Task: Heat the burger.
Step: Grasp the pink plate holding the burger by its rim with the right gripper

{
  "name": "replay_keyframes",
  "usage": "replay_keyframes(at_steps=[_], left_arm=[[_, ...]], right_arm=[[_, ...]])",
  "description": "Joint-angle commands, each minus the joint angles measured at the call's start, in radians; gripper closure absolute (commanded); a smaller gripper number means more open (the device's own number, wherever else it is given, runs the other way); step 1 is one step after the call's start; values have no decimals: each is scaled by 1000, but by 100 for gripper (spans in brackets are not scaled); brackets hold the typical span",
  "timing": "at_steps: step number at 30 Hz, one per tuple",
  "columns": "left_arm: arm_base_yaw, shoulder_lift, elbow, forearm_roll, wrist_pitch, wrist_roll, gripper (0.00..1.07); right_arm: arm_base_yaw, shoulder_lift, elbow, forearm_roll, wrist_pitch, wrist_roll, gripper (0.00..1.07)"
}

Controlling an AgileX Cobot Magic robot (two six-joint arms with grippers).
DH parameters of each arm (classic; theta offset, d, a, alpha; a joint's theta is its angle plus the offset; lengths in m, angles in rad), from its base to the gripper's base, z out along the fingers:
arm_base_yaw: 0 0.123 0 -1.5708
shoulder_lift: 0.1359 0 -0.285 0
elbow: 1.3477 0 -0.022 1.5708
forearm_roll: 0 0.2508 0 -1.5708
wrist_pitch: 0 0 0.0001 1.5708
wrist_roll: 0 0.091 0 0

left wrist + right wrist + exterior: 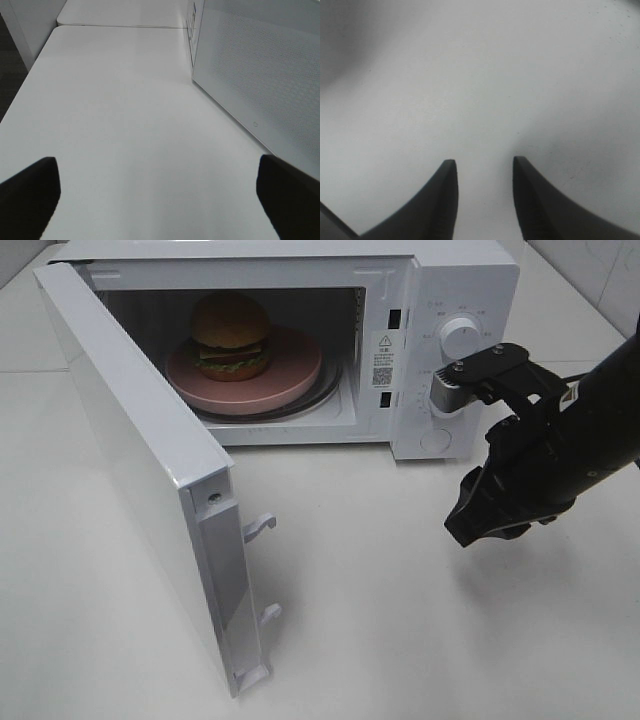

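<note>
Right pincer (484, 161): narrowly parted, empty, right of microwave (470, 280).
Left pincer (157, 165): wide, empty.
Burger (231, 332): on pink plate (295, 378) inside microwave.
Door (130, 460): swung open, left.

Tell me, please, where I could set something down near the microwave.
Bare tabletop lies in front of the microwave, between its open door and the right gripper. Crowded: the cavity, filled by the burger on its pink plate.

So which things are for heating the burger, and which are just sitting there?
For the job: burger, pink plate under it, microwave, its open door, round dial, right tool.
Just there: white table, left tool, open and holding nothing.
</note>
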Motion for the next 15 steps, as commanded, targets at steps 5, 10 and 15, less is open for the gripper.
replay_keyframes(at_steps=[5, 10, 15], left_arm=[[2, -5, 3, -3, 3, 0, 6], [2, -5, 3, -3, 3, 0, 6], [2, -5, 3, -3, 3, 0, 6]], right_arm=[[2, -11, -71, -1, 73, -85, 66], [36, -11, -76, -10, 86, -192, 49], [88, -1, -86, -8, 64, -262, 16]])
